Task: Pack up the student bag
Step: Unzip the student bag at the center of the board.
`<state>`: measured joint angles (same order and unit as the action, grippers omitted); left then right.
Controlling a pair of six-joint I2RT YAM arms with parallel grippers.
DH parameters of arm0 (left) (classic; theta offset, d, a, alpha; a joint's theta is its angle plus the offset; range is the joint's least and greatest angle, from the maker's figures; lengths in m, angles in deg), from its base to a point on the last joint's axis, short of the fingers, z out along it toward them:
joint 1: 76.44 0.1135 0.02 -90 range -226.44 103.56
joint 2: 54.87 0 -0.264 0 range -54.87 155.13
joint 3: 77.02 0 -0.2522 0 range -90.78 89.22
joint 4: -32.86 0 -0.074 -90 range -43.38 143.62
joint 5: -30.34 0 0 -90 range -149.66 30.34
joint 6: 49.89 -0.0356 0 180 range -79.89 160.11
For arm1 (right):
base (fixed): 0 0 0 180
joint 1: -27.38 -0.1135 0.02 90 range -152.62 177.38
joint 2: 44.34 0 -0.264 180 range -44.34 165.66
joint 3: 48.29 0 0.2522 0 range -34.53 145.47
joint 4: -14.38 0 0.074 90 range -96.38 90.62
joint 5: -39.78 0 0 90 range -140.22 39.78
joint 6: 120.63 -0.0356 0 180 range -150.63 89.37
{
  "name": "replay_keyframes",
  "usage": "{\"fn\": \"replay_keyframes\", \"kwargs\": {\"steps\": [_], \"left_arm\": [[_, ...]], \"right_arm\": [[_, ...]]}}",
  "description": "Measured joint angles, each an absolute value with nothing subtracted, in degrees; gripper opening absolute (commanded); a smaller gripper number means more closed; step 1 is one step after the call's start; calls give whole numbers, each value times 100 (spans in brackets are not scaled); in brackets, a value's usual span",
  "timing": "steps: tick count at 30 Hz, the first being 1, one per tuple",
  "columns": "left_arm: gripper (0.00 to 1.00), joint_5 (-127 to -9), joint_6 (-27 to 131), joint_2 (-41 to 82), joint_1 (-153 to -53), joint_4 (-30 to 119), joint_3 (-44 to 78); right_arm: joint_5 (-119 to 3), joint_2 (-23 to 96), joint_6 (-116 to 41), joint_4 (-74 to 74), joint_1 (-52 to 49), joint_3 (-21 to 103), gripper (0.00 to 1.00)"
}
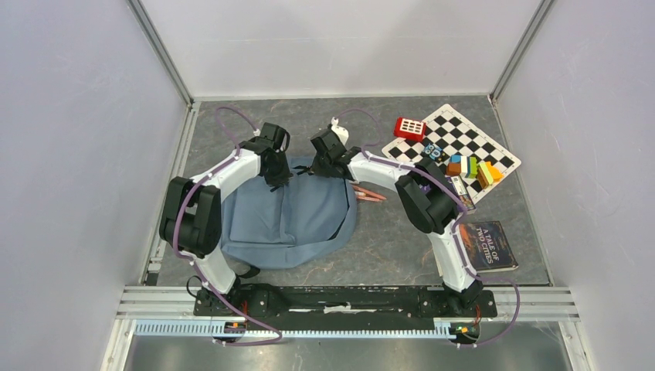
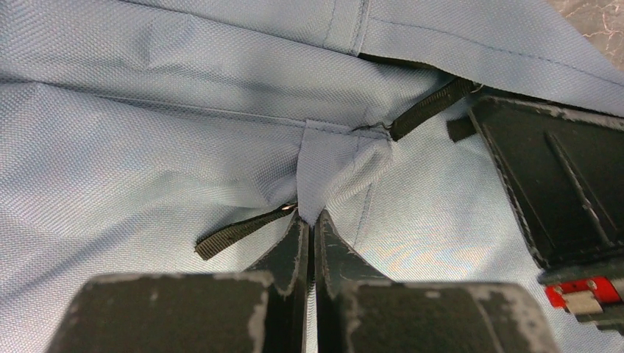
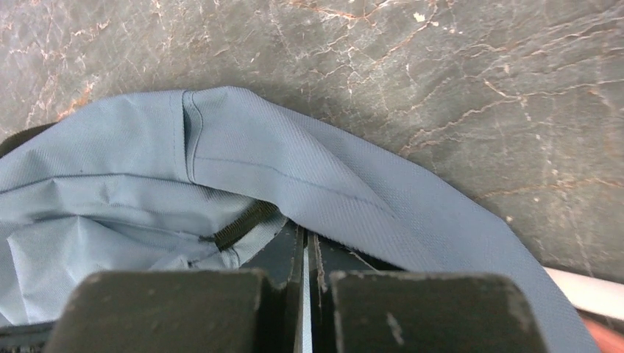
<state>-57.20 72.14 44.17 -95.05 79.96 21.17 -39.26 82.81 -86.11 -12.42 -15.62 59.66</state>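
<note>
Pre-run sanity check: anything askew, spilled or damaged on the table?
Nothing spilled or damaged. The checkerboard lies askew to the edges of the table, with colored blocks bunched at its near corner. The student bag lies flat.

Place: robotics lab test cell
Walls: plain white panels (image 1: 77, 154) around the table (image 1: 386, 232)
Rig: two arms (image 1: 232, 171) bolted to a rail (image 1: 541, 303) at the table's near edge

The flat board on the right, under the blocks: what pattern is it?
The board has a black-and-white checkered pattern, seen best in the top external view.
</note>
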Motion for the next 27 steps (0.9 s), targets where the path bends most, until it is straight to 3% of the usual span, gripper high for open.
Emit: {"fn": "replay_keyframes", "kwargs": {"steps": [27], "left_arm": [[2, -5755, 7267, 4297, -9081, 8249, 2243]], "right_arm": [[-3882, 6651, -6688, -1460, -1569, 4886, 0]]}}
